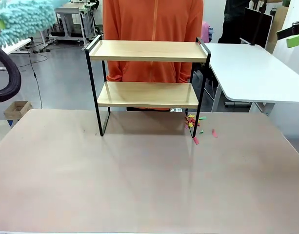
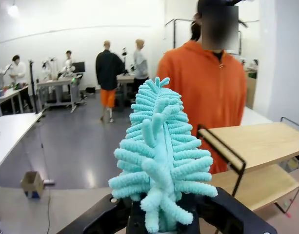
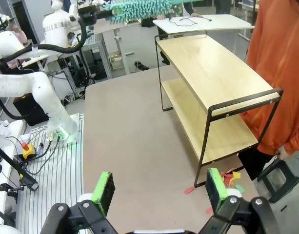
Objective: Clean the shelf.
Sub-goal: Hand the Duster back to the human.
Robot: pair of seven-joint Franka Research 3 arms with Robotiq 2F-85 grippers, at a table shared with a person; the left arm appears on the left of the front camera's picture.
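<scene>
The shelf (image 1: 147,51) stands upright at the far side of the tabletop (image 1: 139,175), a two-tier rack of light wooden boards in a thin black metal frame with raised side rails. Both boards look bare. Its legs rest on the tabletop.

The front view looks across the table (image 1: 139,180) at the shelf (image 1: 148,50) and faces the person (image 1: 153,19) behind it. The left wrist view is high, very near the teal duster (image 2: 159,151), facing the shelf's (image 2: 256,141) end. The right wrist view looks down on the table (image 3: 134,141) from the shelf's (image 3: 208,68) other end. All three views share the shelf.
</scene>
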